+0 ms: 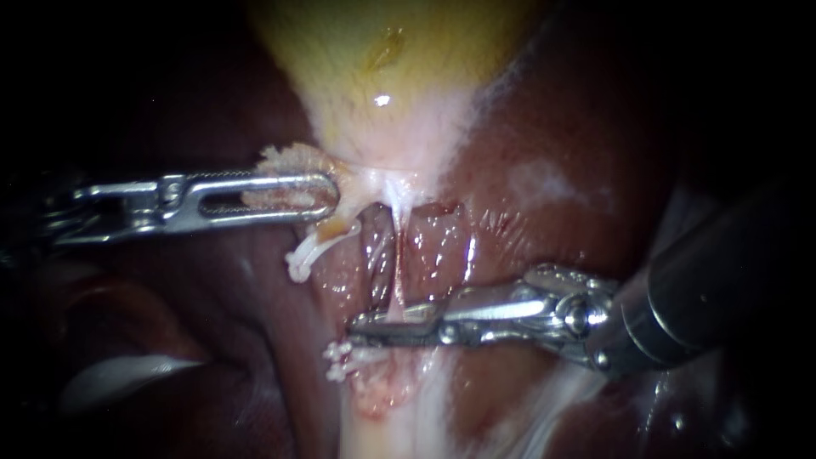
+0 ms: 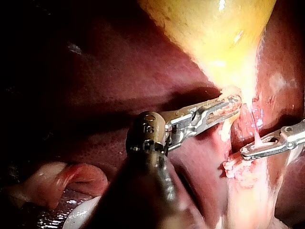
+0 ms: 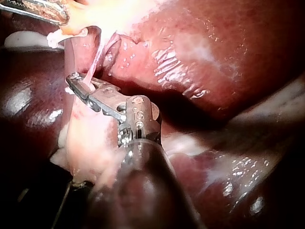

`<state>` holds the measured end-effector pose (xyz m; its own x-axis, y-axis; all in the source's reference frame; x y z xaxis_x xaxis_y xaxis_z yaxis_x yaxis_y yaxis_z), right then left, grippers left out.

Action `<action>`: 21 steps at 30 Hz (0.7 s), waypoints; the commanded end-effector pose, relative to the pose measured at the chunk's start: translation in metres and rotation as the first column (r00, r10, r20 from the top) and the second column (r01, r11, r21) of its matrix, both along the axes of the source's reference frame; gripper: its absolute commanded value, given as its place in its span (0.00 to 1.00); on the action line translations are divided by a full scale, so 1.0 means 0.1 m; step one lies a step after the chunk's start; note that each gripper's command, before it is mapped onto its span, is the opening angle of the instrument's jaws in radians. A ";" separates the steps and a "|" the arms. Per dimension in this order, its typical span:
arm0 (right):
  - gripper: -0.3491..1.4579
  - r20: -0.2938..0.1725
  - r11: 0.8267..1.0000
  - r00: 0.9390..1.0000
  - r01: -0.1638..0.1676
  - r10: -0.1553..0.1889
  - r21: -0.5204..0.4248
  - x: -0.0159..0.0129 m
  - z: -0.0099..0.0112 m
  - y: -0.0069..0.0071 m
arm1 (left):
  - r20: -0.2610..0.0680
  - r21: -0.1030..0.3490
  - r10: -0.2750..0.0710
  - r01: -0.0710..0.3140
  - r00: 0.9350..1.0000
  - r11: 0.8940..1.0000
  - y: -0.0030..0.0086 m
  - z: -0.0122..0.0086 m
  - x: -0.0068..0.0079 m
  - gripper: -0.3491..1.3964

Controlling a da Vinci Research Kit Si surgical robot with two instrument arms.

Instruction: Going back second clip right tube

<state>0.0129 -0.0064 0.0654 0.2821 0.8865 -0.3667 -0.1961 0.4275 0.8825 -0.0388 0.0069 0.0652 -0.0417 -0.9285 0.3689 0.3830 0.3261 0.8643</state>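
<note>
The right pincer (image 1: 355,325) lies almost level with its tips toward the endoscope view's left; it is released, with a slim dark gap between its jaws. A thin pale tube (image 1: 396,255) comes down from the gallbladder (image 1: 399,68) into that gap, crossing the pincer's long axis nearly square. In the right wrist view the same strand enters a little behind the tips, and I see no squeeze on it. Whether this is the right tube I cannot settle, since the darker folds beside it blur the count. A white ridged piece (image 1: 338,355) lies just below the tips, touching the pale tissue at the tube's foot; it may be a clip, though I cannot tell. A second pale cluster (image 1: 304,257) hangs under the left pincer (image 1: 331,197), which is clenched on frayed tissue at the gallbladder's neck, well apart from the right one. The liver (image 1: 544,170) lies dark red on both sides.

As I judge it, the retreat must run straight back along the shaft (image 1: 722,289), so that the tube leaves past the tips. The tube lies inside the mouth, not beside it, so any sideways drift would drag it.
</note>
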 end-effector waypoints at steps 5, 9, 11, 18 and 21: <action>0.00 0.000 1.000 1.000 0.000 0.000 0.001 0.000 0.000 0.000 | -0.001 0.000 0.000 0.000 1.000 1.000 0.000 0.000 0.000 0.00; 0.00 -0.001 1.000 1.000 0.000 0.000 0.001 0.000 -0.001 0.000 | -0.001 0.000 0.000 0.000 1.000 1.000 0.000 0.000 0.000 0.00; 0.00 -0.001 1.000 1.000 0.000 0.000 0.001 0.000 -0.002 -0.001 | -0.001 0.000 0.000 0.000 1.000 1.000 0.000 0.000 0.000 0.00; 0.00 -0.026 1.000 0.999 0.025 -0.026 -0.017 0.001 -0.002 -0.001 | -0.001 0.000 0.000 0.000 1.000 1.000 -0.001 0.000 0.000 0.00; 0.26 -0.072 0.988 0.996 0.043 -0.054 -0.145 0.002 -0.002 -0.001 | -0.001 -0.001 0.000 0.000 1.000 1.000 -0.001 0.001 0.000 0.00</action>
<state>0.0130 -0.0064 0.0651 0.2873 0.7895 -0.5423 -0.0977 0.5874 0.8034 -0.0388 0.0068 0.0653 -0.0417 -0.9283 0.3694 0.3837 0.3265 0.8638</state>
